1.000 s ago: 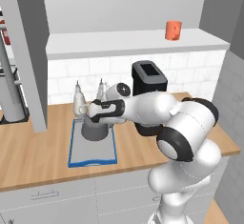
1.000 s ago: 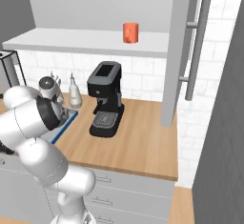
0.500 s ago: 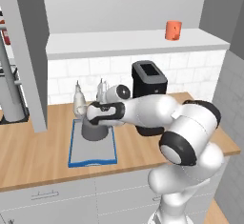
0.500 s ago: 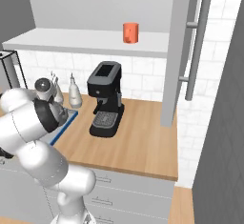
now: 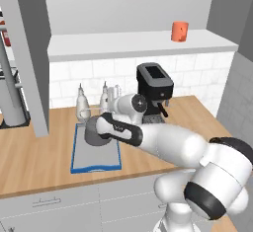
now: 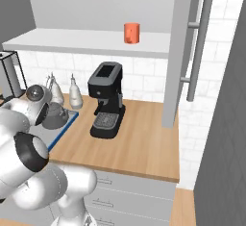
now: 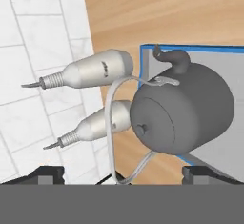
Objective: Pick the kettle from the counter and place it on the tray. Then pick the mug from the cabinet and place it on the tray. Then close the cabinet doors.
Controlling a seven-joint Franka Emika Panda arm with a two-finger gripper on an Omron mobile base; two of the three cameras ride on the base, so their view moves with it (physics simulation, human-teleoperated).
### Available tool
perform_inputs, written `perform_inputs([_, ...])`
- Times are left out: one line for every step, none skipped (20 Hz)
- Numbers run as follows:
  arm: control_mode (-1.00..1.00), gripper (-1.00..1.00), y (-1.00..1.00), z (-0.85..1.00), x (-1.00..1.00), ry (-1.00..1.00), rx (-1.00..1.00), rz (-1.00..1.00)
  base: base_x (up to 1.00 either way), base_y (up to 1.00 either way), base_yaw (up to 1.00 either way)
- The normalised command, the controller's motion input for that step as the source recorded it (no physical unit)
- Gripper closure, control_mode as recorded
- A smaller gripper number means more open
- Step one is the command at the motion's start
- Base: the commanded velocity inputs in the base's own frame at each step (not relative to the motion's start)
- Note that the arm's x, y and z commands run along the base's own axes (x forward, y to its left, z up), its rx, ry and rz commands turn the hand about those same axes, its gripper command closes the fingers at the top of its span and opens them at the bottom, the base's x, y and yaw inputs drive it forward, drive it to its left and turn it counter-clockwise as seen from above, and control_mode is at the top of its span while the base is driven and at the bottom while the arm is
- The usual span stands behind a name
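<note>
Your gripper (image 7: pixel 121 174) is wide open, holding nothing: in the hand view both fingertips (image 7: pixel 45 173) sit far apart at the bottom edge, with the kettle (image 7: pixel 183 113) between and beyond them, not touched. You can see the kettle's wire handle (image 7: pixel 114 123) arching toward the camera, with its spout (image 7: pixel 172 58) at the top. Kettle sits on the tray (image 5: pixel 96 154), at the tray's back end near the wall; left base view has it as a dark round body (image 5: pixel 97 131) just in front of the hand. Tray lies flat on the counter (image 5: pixel 34 159). Two shakers (image 7: pixel 88 70) stand just beside the tray against the tiled wall, apart from the kettle. Coffee machine (image 6: pixel 106 100) is on the counter to the right of the tray. Mug (image 6: pixel 131 32) stands upright on the cabinet shelf (image 6: pixel 72 42), above the coffee machine. You've got one cabinet door (image 6: pixel 182 47) standing open at right, bar handle (image 6: pixel 197 52) facing out.
</note>
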Motion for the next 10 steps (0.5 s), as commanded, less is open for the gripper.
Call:
perform_inputs([-1.00, -1.00, -0.14, 0.79, -0.49, -0.01, 0.00, 0.00, 0.00, 0.00, 0.00])
perform_inputs([-1.00, -1.00, -0.13, 0.76, -0.47, -0.03, 0.00, 0.00, 0.00, 0.00, 0.00])
perform_inputs([-1.00, -1.00, -0.12, 0.84, -0.46, -0.01, 0.00, 0.00, 0.00, 0.00, 0.00])
perform_inputs([-1.00, -1.00, -0.09, 0.80, -0.54, 0.00, -0.02, 0.00, 0.00, 0.00, 0.00])
perform_inputs([-1.00, -1.00, -0.19, 0.78, -0.59, 0.00, -0.09, 0.00, 0.00, 0.00, 0.00])
perform_inputs([-1.00, -1.00, -0.23, 0.79, -0.66, 0.01, -0.15, 0.00, 0.00, 0.00, 0.00])
perform_inputs([-1.00, -1.00, -0.24, 0.76, -0.61, 0.08, -0.19, 0.00, 0.00, 0.00, 0.00])
perform_inputs([-1.00, -1.00, -0.21, 0.71, -0.73, 0.10, -0.23, 0.00, 0.00, 0.00, 0.00])
perform_inputs([-1.00, -1.00, -0.23, 0.66, -0.74, 0.16, -0.24, 0.00, 0.00, 0.00, 0.00])
perform_inputs([-1.00, -1.00, -0.30, 0.58, -0.89, 0.13, -0.23, 0.00, 0.00, 0.00, 0.00])
